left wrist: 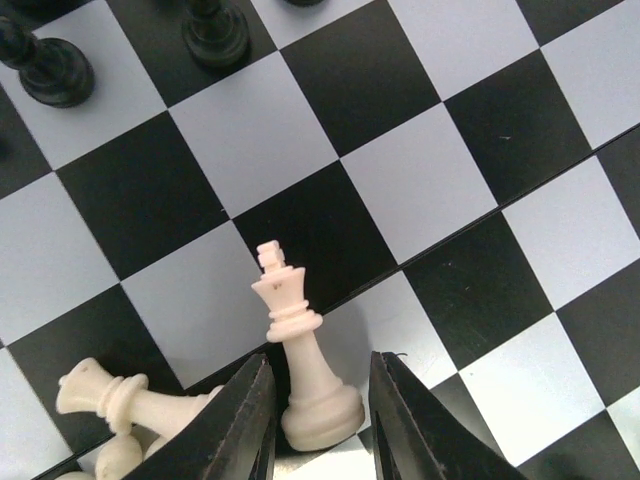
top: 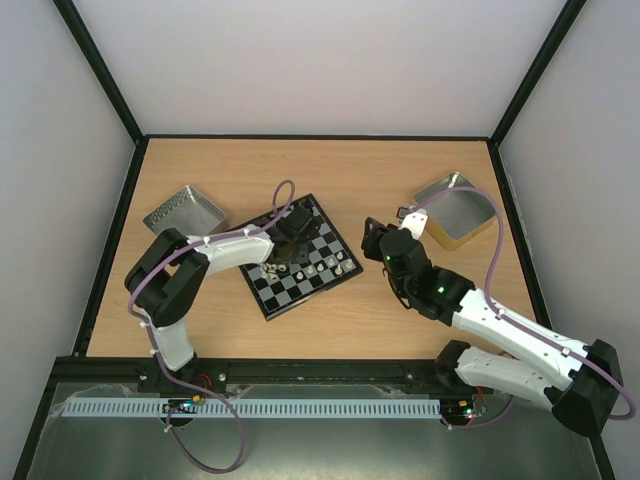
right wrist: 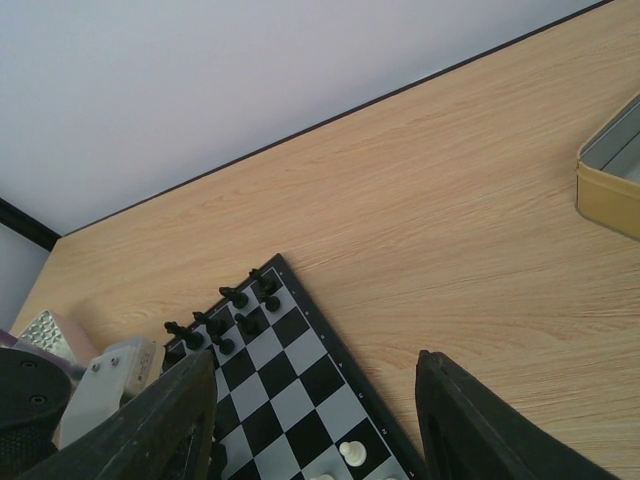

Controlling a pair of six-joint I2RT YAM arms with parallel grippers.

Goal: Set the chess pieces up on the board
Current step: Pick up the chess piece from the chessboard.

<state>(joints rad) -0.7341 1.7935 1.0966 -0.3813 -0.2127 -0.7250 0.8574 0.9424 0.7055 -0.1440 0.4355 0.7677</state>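
Note:
The board [top: 322, 226] lies tilted on the table, left of centre. My left gripper [top: 287, 246] hovers low over it. In the left wrist view its fingers [left wrist: 240, 425] flank a cream-white king [left wrist: 300, 350] lying on the board [left wrist: 420, 190]; the left finger sits against the base and a gap shows on the right, so the gripper [left wrist: 322, 420] is open. Another white piece [left wrist: 115, 395] lies toppled beside it. Black pieces [left wrist: 50, 65] stand on the far rows. My right gripper [top: 375, 240] is open and empty beside the board's right edge [right wrist: 330, 350], with black pieces [right wrist: 235, 310] and a white pawn [right wrist: 352, 452] in its view.
A silver metal tray [top: 185, 210] sits at the back left of the table and a gold one [top: 455, 208] at the back right, its corner [right wrist: 612, 170] showing in the right wrist view. Bare wood lies between board and gold tray.

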